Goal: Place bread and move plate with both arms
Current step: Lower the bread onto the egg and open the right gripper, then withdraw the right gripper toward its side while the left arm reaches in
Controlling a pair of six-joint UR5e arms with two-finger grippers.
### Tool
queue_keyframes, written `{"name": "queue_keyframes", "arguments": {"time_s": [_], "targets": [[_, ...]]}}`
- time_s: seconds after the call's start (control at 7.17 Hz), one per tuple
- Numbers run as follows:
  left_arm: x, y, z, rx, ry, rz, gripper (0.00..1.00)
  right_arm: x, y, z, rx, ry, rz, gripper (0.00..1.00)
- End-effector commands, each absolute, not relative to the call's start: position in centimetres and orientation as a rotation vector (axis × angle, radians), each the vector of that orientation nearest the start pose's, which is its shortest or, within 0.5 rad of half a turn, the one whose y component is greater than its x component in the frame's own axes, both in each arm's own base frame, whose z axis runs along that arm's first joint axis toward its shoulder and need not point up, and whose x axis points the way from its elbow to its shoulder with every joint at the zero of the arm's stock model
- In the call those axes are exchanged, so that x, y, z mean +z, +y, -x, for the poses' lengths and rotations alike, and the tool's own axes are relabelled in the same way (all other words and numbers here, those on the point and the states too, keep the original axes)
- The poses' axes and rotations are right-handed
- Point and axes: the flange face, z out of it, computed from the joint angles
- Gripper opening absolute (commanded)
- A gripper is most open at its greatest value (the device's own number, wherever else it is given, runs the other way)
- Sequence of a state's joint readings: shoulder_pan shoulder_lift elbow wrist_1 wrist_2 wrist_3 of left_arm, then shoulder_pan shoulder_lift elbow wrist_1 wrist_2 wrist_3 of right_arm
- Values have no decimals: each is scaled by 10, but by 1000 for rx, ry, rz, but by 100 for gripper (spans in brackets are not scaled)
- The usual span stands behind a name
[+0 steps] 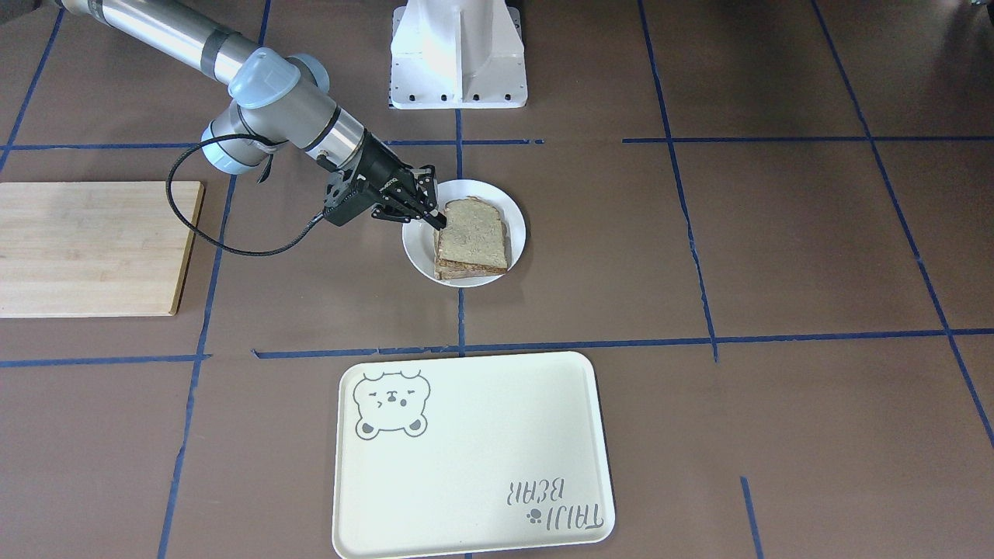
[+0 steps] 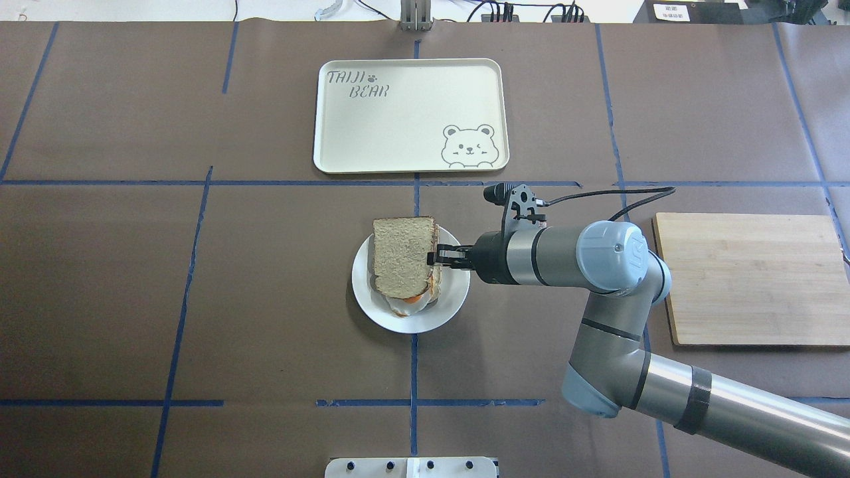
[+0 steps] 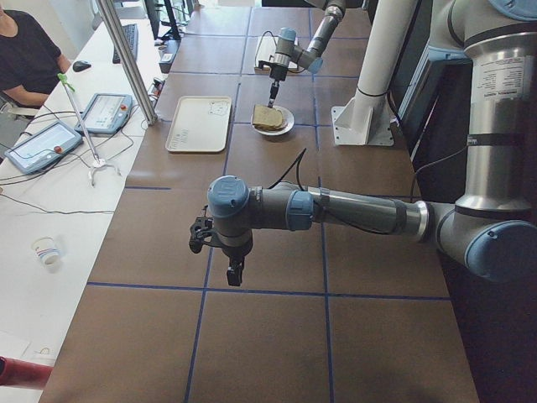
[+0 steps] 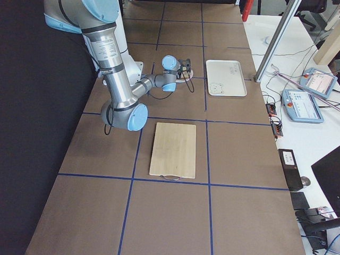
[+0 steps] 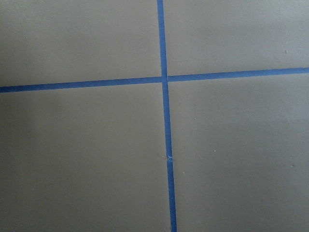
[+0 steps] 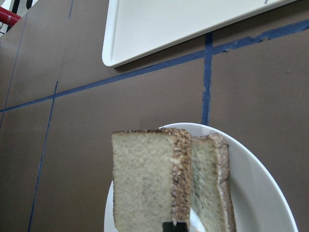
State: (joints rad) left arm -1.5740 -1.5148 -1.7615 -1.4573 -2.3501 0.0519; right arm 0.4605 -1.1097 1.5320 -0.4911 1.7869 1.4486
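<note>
The right gripper (image 2: 435,257), held at a slant, pinches the edge of the bread (image 2: 400,255) over the plate (image 2: 372,311). A tray (image 2: 412,106) lies beyond. The left gripper (image 3: 235,273) hangs well apart, and its finger gap cannot be told.

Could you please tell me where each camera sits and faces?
Front-facing: across the table, facing the robot; right arm, pedestal.
Overhead: behind the robot, facing forward; right gripper holds bread.
Exterior left: table's left end; left arm near.
Exterior right: table's right end; right arm near.
Left wrist: down on taped table; no body.
Right wrist: past its fingertip at bread.
First two share plate, tray.
</note>
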Motion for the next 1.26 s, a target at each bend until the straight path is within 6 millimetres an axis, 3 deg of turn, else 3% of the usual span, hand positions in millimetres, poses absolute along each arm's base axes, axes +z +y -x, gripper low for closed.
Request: {"name": "queue_keyframes", "arguments": {"time_s": [0.0, 0.14, 0.28, 0.42, 0.56, 0.84, 0.98, 1.12], "targets": [[602, -466, 65, 54, 778, -43, 100, 288, -395, 528, 118, -1486, -269, 37], [600, -467, 65, 55, 780, -46, 100, 291, -396, 524, 114, -1485, -266, 45], [600, -467, 65, 54, 780, -47, 100, 292, -398, 522, 114, -1484, -265, 62], [589, -468, 65, 12, 782, -47, 100, 289, -401, 518, 120, -1489, -270, 100], [576, -469, 62, -28, 787, -56, 100, 281, -411, 498, 121, -1496, -261, 100], [539, -474, 24, 23, 904, -87, 100, 292, -459, 427, 157, -1417, -223, 100], [520, -480, -4, 22, 932, -145, 100, 299, -488, 386, 188, -1372, -218, 100], [500, -481, -52, -14, 981, -160, 100, 328, -498, 352, 136, -1321, -262, 100]]}}
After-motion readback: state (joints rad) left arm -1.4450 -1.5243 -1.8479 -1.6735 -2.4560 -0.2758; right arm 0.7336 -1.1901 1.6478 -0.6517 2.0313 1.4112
